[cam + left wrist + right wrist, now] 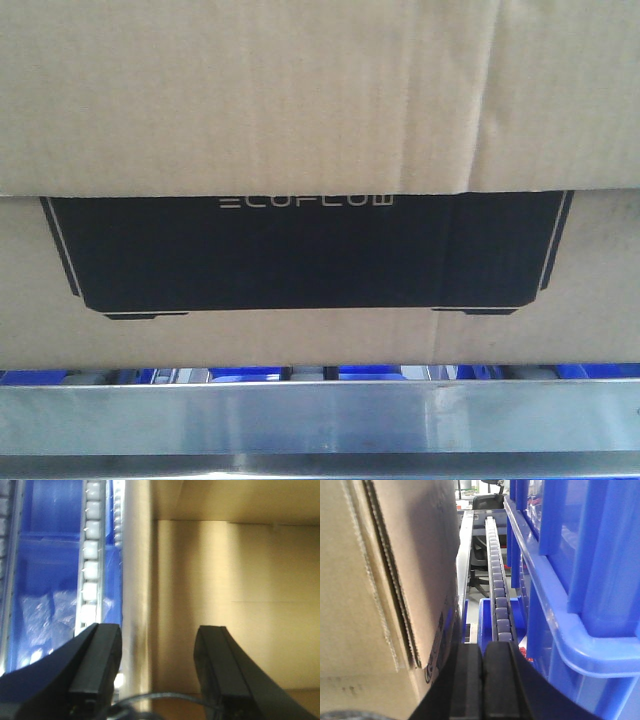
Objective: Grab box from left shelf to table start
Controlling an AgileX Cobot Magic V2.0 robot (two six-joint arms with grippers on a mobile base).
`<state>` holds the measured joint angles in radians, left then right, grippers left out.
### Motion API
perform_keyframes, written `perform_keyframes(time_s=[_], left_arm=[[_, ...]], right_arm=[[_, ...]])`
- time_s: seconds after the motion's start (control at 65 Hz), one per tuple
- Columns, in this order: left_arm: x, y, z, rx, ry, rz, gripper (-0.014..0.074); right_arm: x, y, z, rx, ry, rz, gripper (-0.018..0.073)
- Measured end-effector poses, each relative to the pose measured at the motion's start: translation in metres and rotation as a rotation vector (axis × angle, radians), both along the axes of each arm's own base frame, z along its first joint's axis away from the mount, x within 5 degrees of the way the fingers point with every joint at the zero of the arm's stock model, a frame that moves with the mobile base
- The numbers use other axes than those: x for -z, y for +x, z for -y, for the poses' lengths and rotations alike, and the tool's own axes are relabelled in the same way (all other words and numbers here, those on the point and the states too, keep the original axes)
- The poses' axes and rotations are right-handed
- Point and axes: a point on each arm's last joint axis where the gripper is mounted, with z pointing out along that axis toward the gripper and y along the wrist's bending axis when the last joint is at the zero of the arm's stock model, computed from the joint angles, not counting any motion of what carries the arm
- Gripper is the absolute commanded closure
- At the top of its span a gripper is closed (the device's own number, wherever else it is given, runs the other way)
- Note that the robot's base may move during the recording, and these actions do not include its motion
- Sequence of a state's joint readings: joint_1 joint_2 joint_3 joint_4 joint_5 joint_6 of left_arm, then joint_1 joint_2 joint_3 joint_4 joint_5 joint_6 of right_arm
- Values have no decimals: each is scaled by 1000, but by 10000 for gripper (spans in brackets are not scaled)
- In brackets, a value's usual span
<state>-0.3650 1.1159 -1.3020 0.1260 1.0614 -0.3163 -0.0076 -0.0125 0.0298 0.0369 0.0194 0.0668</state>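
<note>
**Box on the left shelf, not yet gripped**

Front view: the frame is filled by the box (320,110), a plain brown corrugated one whose upper flap overlaps a black printed panel (300,260) lettered ECOFLOW. It is seated on the shelf just behind a steel rail (320,415), and blue bins (250,374) are glimpsed in the gap beneath. No jaws are seen here, so its place relative to them cannot be read from this view.

Left wrist view: the jaws of the left gripper (157,632) are spread wide and nothing is pinched. A flat side of the box is seen ahead of them, reaching across the gap and past the right-hand jaw. The box's cardboard edge stands ahead of the gap nearer the left-hand jaw, and a roller strip (92,555) lies beyond that jaw. The wide opening is judged to suit taking the box's edge or wall — whether any contact is made cannot be told.

Right wrist view: the jaws of the right gripper (483,650) are pressed together and empty. The raw corrugated edge and shaded side of the box stand close to the left of them. A roller track (496,585) runs straight ahead, and a blue crate (580,580) rises to the right. Pressed shut, the jaws are judged to be slimmed for the narrow slot between box and crate — likelier to bear on the side than to pinch.
</note>
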Motion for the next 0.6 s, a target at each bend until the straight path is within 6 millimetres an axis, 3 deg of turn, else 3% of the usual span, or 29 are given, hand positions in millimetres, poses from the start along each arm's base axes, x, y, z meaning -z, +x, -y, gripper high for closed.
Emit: perform_keyframes(time_s=[0.292, 0.6], left_arm=[[13, 20, 4, -37, 54, -92, 334], [15, 23, 5, -39, 56, -102, 335]], right_arm=[[0, 0, 0, 0, 0, 0, 509], [0, 0, 0, 0, 0, 0, 509]])
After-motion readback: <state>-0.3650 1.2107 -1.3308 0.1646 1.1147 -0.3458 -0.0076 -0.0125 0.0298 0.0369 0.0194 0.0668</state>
